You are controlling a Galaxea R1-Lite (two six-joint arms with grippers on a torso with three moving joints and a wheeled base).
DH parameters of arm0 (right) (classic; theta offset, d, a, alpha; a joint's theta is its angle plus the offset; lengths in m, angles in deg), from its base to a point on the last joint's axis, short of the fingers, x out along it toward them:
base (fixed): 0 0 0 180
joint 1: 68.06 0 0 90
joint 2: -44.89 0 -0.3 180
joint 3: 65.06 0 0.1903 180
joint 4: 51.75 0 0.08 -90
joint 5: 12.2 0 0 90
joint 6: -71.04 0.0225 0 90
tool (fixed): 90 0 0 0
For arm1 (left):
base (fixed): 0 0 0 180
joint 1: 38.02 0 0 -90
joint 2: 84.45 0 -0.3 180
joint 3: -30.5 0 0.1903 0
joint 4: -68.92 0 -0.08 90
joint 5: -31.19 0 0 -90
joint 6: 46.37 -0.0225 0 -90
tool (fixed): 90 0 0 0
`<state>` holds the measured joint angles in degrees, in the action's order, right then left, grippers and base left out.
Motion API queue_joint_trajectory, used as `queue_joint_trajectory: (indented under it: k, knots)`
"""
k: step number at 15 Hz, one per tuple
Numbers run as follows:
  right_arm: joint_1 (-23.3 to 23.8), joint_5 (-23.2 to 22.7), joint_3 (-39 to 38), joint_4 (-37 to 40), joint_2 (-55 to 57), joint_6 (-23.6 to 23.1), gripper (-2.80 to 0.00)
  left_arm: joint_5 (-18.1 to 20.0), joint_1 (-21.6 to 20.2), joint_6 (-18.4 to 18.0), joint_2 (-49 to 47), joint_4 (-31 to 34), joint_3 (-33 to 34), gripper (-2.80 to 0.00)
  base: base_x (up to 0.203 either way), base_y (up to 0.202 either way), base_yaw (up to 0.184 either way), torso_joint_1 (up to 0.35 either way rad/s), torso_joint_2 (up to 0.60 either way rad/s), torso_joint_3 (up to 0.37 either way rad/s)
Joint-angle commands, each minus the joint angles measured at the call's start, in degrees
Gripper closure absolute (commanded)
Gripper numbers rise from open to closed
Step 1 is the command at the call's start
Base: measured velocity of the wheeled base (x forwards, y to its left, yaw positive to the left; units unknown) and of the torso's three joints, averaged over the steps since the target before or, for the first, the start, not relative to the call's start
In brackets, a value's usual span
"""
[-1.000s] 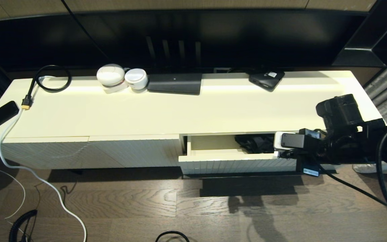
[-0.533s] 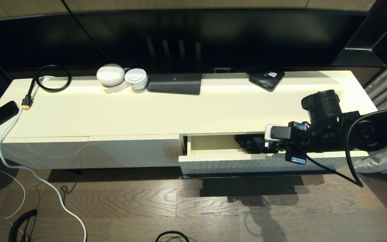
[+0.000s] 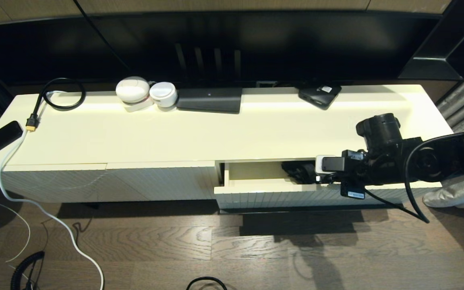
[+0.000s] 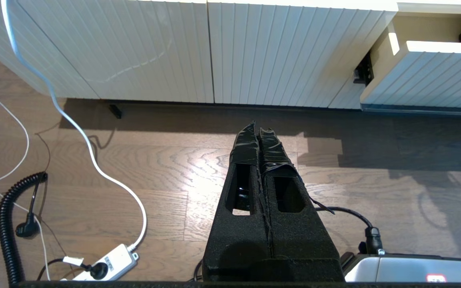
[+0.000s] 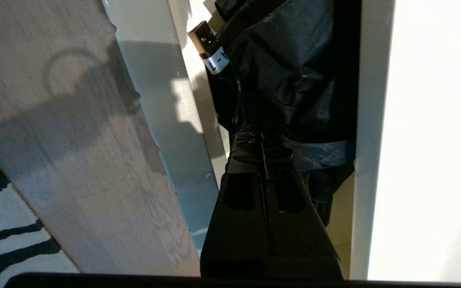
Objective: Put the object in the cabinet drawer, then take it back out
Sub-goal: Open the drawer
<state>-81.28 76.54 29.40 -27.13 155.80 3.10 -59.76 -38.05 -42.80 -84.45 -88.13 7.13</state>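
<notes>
Right gripper (image 5: 260, 138): jaws pressed together, tips sunk into a black crumpled bag (image 5: 290, 76) at centre frame of the right wrist view. No fold of the fabric appeared pinched between the tips, so grasp judged unlikely. In the head view the gripper tips were hidden behind the wrist camera at right of centre.

Black bag: lay inside the cabinet drawer (image 3: 280, 195), toward its right half, at lower right of centre in the head view. A cable with a gold plug and white label (image 5: 210, 50) lay against the bag at upper centre of the right wrist view.

Cabinet drawer: pulled partly open, ribbed front facing the floor side, cream interior bare at its left end.

Left gripper (image 4: 259, 138): jaws closed, empty, parked low over the wood floor (image 4: 134, 168), well apart from the drawer.

Step in hand, as judged: object was in the drawer; shut right gripper set inside the drawer to pull it further open.

Next move called for: a straight lift clear of the drawer front and the cabinet top's (image 3: 216, 129) edge, with the pinch firm enough that the slack fabric did not slip, and the cable not dragged along.
</notes>
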Motion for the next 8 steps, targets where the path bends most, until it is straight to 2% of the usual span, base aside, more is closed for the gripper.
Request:
queue_joint_trajectory:
  k: [1,4,8]
  knots:
    - [-0.04,-0.06,0.35,0.15,0.87,-0.41,0.0,-0.02,0.02,0.03,0.0,-0.02,0.0,0.0,0.0,0.0,0.0,0.0,0.0,0.0]
    - [0.04,-0.14,0.02,0.57,0.51,-1.7,0.0,-0.02,-0.06,0.03,0.0,-0.02,0.03,0.0,0.0,0.0,0.0,0.0,0.0,0.0]
    - [0.04,-0.23,-0.75,5.04,-0.77,-3.13,0.0,-0.02,-0.02,0.03,0.0,-0.02,0.05,0.0,0.0,0.0,0.0,0.0,0.0,0.0]
